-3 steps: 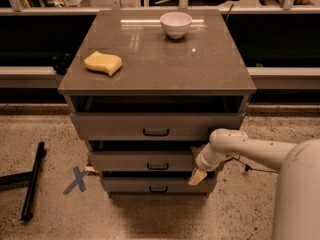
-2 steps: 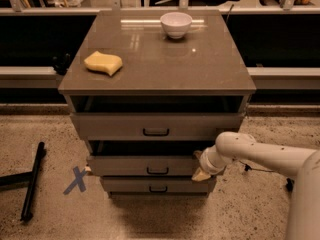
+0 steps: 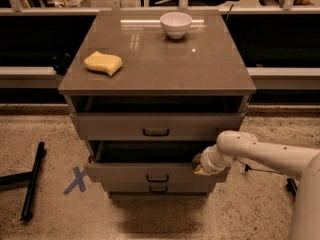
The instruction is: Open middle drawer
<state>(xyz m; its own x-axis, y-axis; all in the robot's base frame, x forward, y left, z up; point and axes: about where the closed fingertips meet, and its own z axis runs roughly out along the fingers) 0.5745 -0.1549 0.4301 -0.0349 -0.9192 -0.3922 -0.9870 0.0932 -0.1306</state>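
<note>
The cabinet has three stacked grey-beige drawers. The middle drawer [image 3: 150,175] is pulled out, with a dark gap showing above its front and its small black handle [image 3: 157,178] at the centre. The top drawer [image 3: 155,125] stands slightly out too. The lowest drawer [image 3: 156,188] shows just below. My gripper [image 3: 199,165] is at the right end of the middle drawer's top edge, on the end of the white arm [image 3: 260,156] that comes in from the right. It seems to hook over the drawer's edge.
A yellow sponge [image 3: 103,63] and a white bowl [image 3: 176,24] sit on the cabinet top [image 3: 160,59]. A black bar [image 3: 31,181] lies on the floor at the left beside a blue X tape mark [image 3: 76,180].
The middle drawer has slid further out toward the camera, and my gripper has moved with its right end. The camera view is unchanged.
</note>
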